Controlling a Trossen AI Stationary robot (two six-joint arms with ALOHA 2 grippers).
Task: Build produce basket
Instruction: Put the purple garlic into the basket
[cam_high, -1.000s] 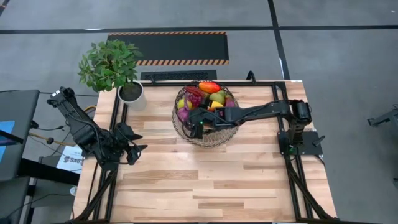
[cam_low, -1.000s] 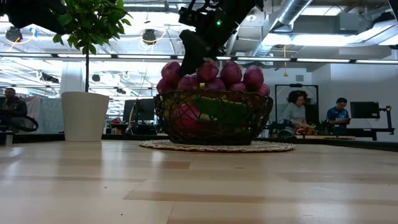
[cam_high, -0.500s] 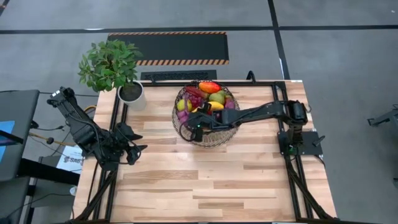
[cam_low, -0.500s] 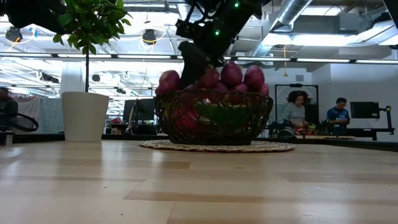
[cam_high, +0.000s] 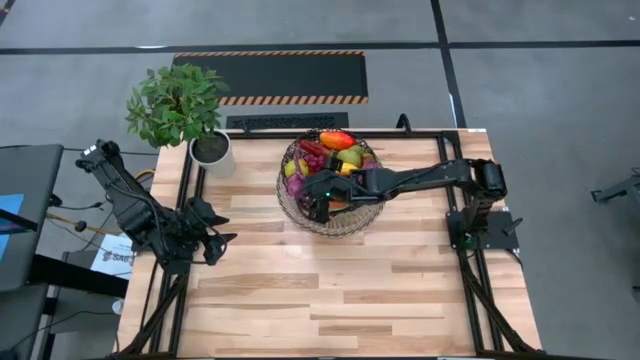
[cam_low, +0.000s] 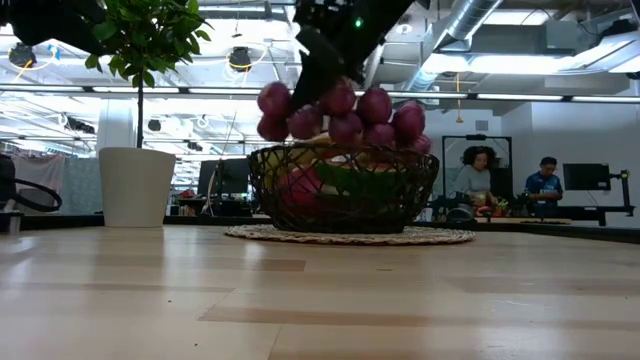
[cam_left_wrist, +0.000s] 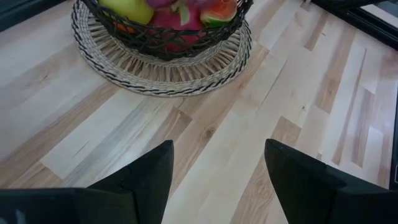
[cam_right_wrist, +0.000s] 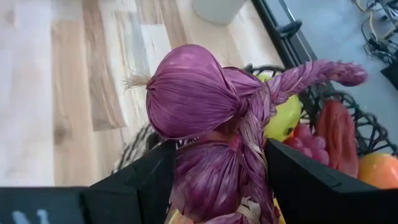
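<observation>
High view looks straight down on the whole table (cam_high: 330, 290). Low view sits at tabletop height, facing the room. Left wrist view looks from mid-distance, right wrist view from close up; all four share the basket (cam_high: 300, 205).

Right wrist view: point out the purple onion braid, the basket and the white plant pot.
purple onion braid (cam_right_wrist: 186, 93), right wrist view, on the top bulb.
basket (cam_right_wrist: 373, 140), right wrist view, on the dark wire rim.
white plant pot (cam_right_wrist: 214, 9), right wrist view, on its side wall.

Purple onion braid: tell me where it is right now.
The purple onion braid hangs just above the basket in the low view, held in the right hand over the basket's near-left part.
</observation>
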